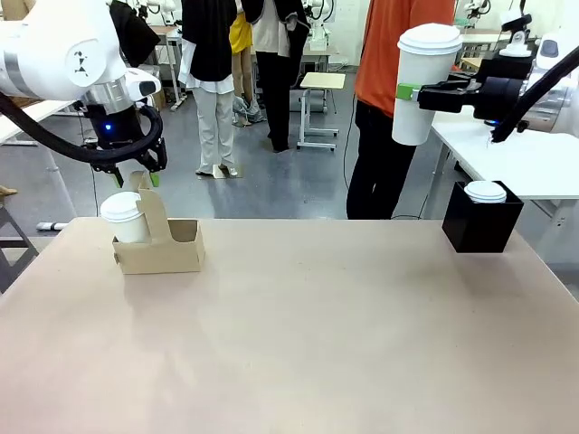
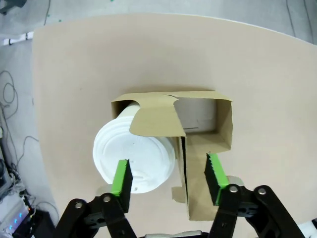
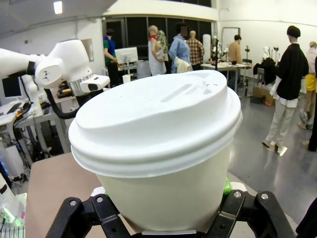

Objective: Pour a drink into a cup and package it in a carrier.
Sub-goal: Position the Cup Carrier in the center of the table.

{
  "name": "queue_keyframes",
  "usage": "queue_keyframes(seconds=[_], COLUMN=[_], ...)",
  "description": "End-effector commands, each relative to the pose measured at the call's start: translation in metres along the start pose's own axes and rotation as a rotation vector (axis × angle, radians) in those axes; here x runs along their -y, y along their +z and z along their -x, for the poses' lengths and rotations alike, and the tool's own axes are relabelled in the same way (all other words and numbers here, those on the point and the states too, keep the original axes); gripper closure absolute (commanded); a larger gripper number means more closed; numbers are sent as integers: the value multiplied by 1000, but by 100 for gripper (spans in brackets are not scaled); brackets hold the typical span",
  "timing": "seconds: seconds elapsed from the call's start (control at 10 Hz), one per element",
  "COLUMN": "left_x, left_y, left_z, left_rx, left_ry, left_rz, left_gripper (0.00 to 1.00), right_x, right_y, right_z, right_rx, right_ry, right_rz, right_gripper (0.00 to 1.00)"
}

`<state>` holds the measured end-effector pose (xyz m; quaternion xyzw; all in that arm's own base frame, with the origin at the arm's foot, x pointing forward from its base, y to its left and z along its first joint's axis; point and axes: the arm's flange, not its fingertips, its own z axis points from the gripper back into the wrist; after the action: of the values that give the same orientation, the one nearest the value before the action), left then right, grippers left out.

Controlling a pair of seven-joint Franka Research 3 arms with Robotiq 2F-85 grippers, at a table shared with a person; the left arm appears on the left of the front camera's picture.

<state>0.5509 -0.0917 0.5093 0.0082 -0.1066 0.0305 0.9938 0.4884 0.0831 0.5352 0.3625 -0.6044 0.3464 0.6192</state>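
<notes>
The brown cardboard carrier point(image 1: 167, 253) stands at the table's far left. One white lidded cup point(image 1: 122, 217) sits in its left slot; the other slot point(image 2: 200, 119) is empty. My left gripper point(image 1: 136, 176) hangs just above the carrier's raised handle panel point(image 1: 156, 206). In the left wrist view its green pads point(image 2: 121, 178) stand apart on either side of the handle edge point(image 2: 182, 163), open, not touching it. High at the right, my right gripper point(image 1: 409, 91) is shut on a second lidded cup point(image 1: 423, 81), close up in the right wrist view point(image 3: 158, 148). The drink is out of view.
A black box point(image 1: 479, 228) with a white lid point(image 1: 486, 191) on top stands at the table's far right corner. A person in an orange top point(image 1: 398, 54) stands behind the far edge. The tan tabletop point(image 1: 317, 325) is bare in the middle and front.
</notes>
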Motion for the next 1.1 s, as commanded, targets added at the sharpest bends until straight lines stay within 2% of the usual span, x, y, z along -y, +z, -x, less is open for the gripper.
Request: queue_keyframes(seconds=[0.0,0.1,0.2,0.3,0.4,0.7,0.8,1.0], left_x=[-1,-1,-1,3,7,12,9,9], left_y=[1,-1,-3,-2,-2,-1,-3,-3], left_z=[-9,-9,-9,-8,-7,-10,-4,-4], left_rx=[-7,-7,-2,0,-1,-2,-6,-6], left_ry=[43,48,53,52,48,78,23,23], left_rz=[-29,-33,-28,-3,6,8,11,11], left_gripper=[100,100,87,97,100,100,100,100], right_x=[0,0,0,0,0,0,0,0], right_y=[-2,-2,-2,-2,-2,-2,-2,-2], right_z=[-6,-6,-6,-6,-6,-6,-6,-6], right_rx=[7,7,7,7,7,7,7,7], right_ry=[10,10,10,10,10,10,10,10], right_rz=[0,0,0,0,0,0,0,0], right_gripper=[20,20,20,20,20,20,20,20])
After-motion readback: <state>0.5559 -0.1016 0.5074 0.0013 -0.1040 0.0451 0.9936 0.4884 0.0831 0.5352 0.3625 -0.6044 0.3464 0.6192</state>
